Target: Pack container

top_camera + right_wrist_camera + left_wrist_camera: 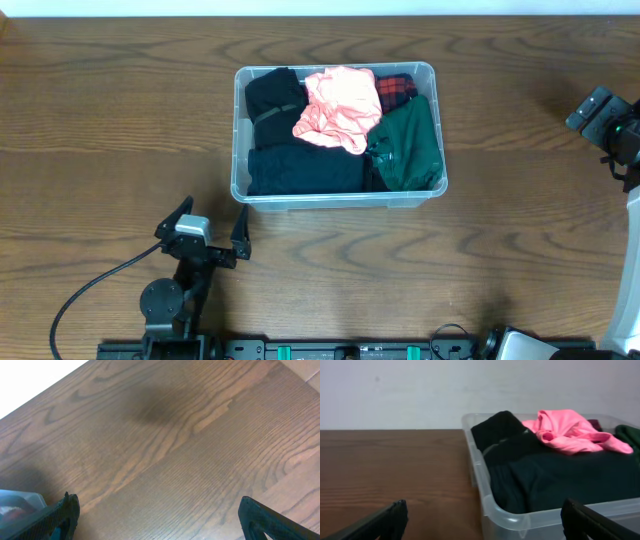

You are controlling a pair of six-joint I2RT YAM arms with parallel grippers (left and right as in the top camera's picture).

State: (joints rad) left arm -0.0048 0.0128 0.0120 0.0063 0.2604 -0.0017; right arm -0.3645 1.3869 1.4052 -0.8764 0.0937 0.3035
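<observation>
Left jaws at near edge, spread, empty, near container's near left corner. Container (340, 200) mid-surface (120, 120), full: black garments (300, 170) near and left, green garment (410, 145) right, pink garment (340, 105) heaped on top, red plaid (397, 88) far. Right jaws well right, spread, empty (bare wood beneath). No loose items visible, so packing looks near done. Next, likely: draw left arm back.

Desk (100, 120): dark wood, bold grain, smooth, low sheen. Container (520, 520): clear plastic, smooth, faintly cloudy, glossy at rim. Pink cloth (340, 105): soft, matt, crumpled. Black cloth (300, 170): matt, dense. Green cloth (410, 145): smooth. Left end effector (213, 208): matt black.
</observation>
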